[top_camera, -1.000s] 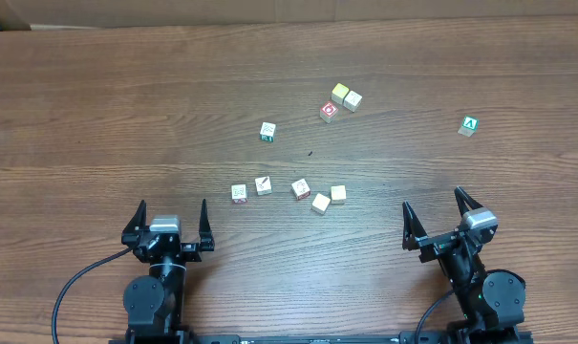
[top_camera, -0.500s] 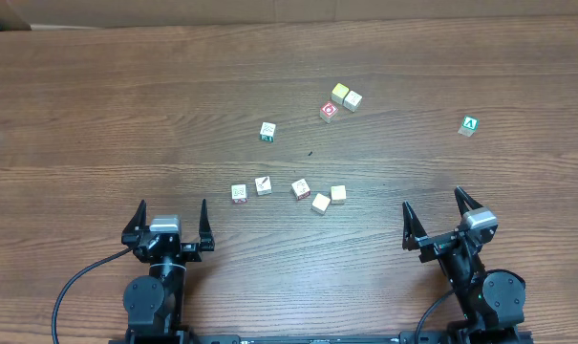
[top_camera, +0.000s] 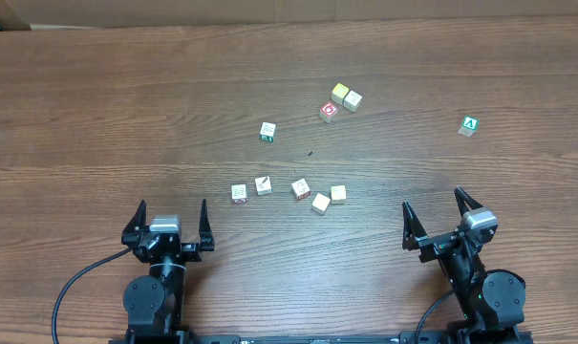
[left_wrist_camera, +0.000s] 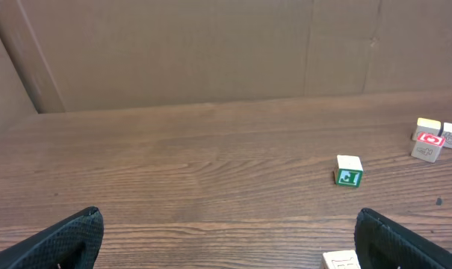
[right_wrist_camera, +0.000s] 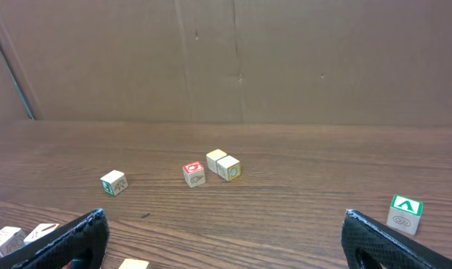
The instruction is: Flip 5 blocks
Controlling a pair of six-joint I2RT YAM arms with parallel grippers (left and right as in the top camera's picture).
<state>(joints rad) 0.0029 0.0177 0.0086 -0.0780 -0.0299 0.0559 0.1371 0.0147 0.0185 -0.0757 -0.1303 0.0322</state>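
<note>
Ten blocks (top_camera: 301, 189), two empty grippers, none in hand.
Overhead, the pale row lies just toward 6 o'clock from the middle of the table (top_camera: 97, 115). The left gripper (top_camera: 172, 206) sits at 7 o'clock and the right gripper (top_camera: 433, 200) at 5, both with jaws spread wide and well apart from every cube. I'd start at the row's ends, each arm on its nearest block. Straddle one cube only, since the two at the right end lie close together. Grip free faces, lift, roll, then set down clear of neighbours. Leave the green "A" cube (top_camera: 470, 125) at 2 o'clock and the red-framed cube (top_camera: 329, 111) at 12 alone. Only the overhead shows the whole row. The left wrist camera instead catches the green side print on the lone cube (left_wrist_camera: 349, 170).
</note>
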